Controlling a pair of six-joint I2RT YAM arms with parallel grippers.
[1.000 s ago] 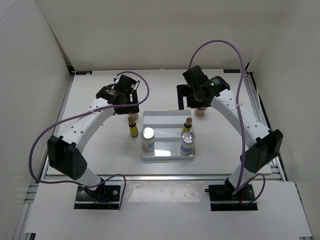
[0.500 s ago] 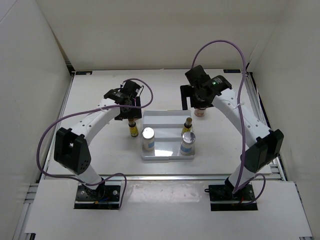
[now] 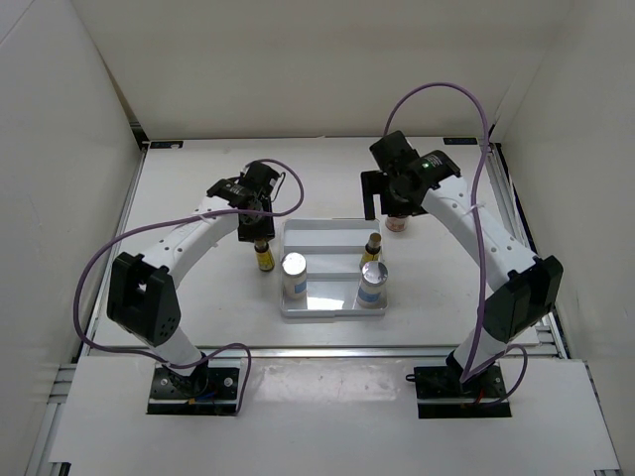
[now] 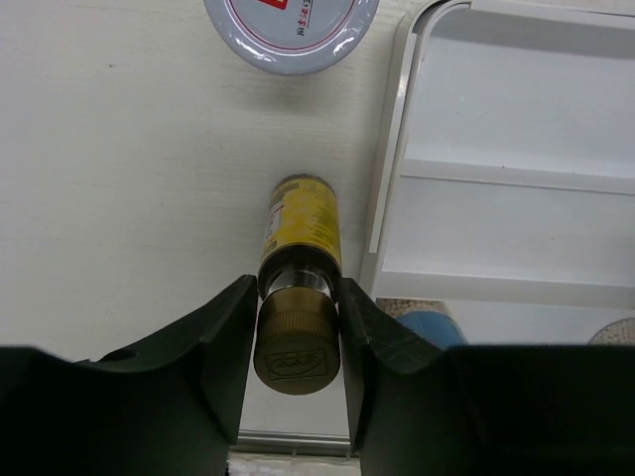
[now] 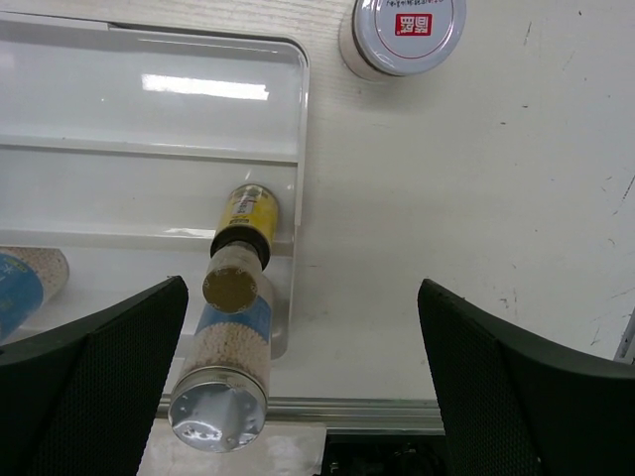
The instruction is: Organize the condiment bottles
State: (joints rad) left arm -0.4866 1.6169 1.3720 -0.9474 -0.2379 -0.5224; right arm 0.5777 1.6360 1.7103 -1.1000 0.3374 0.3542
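My left gripper (image 4: 298, 342) is shut on the gold cap of a yellow-labelled dropper bottle (image 4: 301, 223), which stands on the table just left of the white stepped tray (image 4: 496, 198). A round-lidded jar (image 4: 293, 30) sits beyond it. In the top view the left gripper (image 3: 260, 230) is over that dropper (image 3: 264, 258). The tray (image 3: 332, 297) holds two white bottles (image 3: 294, 274) (image 3: 372, 285) and a second dropper (image 3: 372, 248). My right gripper (image 3: 389, 210) hangs open over the table by a pinkish jar (image 3: 399, 224). In the right wrist view the right gripper (image 5: 302, 288) is open with nothing between its fingers, and the jar (image 5: 407, 35) lies ahead.
The tray's right wall (image 5: 301, 149) runs below the right gripper's gap. White enclosure walls stand left, right and behind. A metal rail (image 3: 317, 347) marks the table's near edge.
The left gripper came down over the dropper beside the tray and closed on its cap. The right arm shifted only slightly and stayed open.
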